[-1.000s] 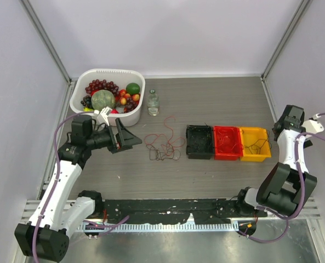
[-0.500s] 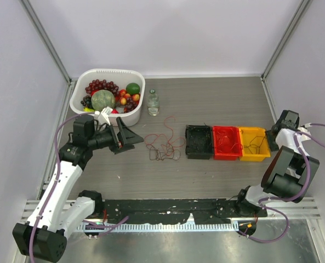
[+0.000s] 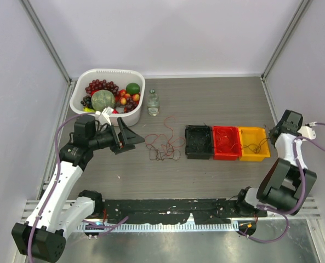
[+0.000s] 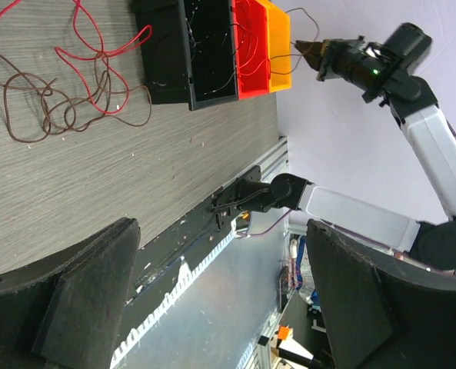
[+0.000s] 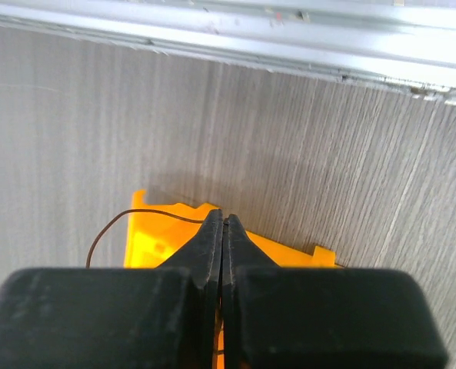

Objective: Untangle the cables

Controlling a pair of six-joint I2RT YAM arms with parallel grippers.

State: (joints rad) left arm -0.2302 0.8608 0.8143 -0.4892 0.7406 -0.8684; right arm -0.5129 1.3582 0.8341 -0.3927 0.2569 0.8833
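The right hand (image 5: 222, 227) is pinched fully shut, apparently on one thin dark cable (image 5: 133, 212) trailing from the yellow bin (image 5: 154, 246). The left hand (image 3: 130, 137) gapes wide and empty beside the cables (image 3: 163, 145) clumped mid-frame on the worktop (image 3: 217, 181). Pulling could let that thin strand slip, or drag the light bin along.

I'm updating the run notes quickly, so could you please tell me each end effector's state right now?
Left end effector: open, holding nothing.
Right end effector: closed on a dark wire at the yellow bin.
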